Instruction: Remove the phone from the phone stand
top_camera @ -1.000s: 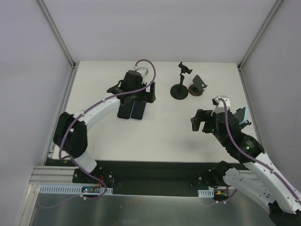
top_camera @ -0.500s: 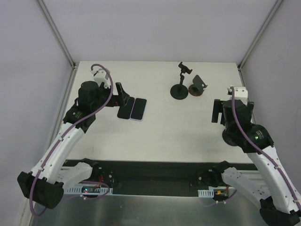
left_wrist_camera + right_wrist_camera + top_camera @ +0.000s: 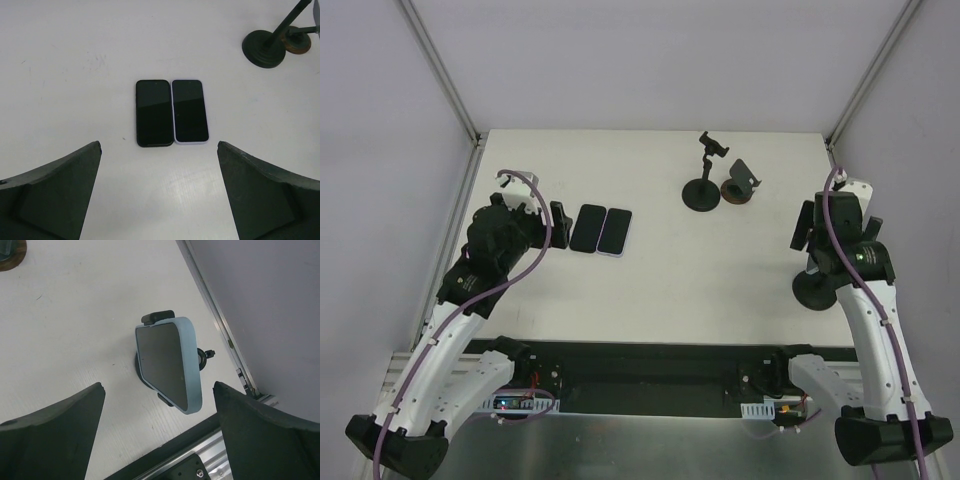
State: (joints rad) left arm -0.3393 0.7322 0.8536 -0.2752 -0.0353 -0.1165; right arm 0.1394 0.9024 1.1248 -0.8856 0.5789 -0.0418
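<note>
A phone in a light blue case (image 3: 167, 362) sits clamped in a black phone stand (image 3: 157, 317) near the table's right edge. My right gripper (image 3: 158, 386) is open above it, one finger on each side, not touching. In the top view only the stand's round base (image 3: 815, 292) shows under the right gripper (image 3: 803, 226); the phone is hidden by the arm. My left gripper (image 3: 158, 146) is open and empty, set back from two flat phones; it also shows in the top view (image 3: 560, 222).
A black phone (image 3: 154, 113) and a pale-cased phone (image 3: 190, 111) lie side by side on the table (image 3: 650, 280). An empty black clamp stand (image 3: 703, 185) and a small stand on a brown base (image 3: 738, 186) are at the back. A metal rail (image 3: 220, 335) runs along the right edge.
My left arm has pulled back to the left, away from the two flat phones. My right arm has swung right and now sits over the stand with the blue-cased phone.
</note>
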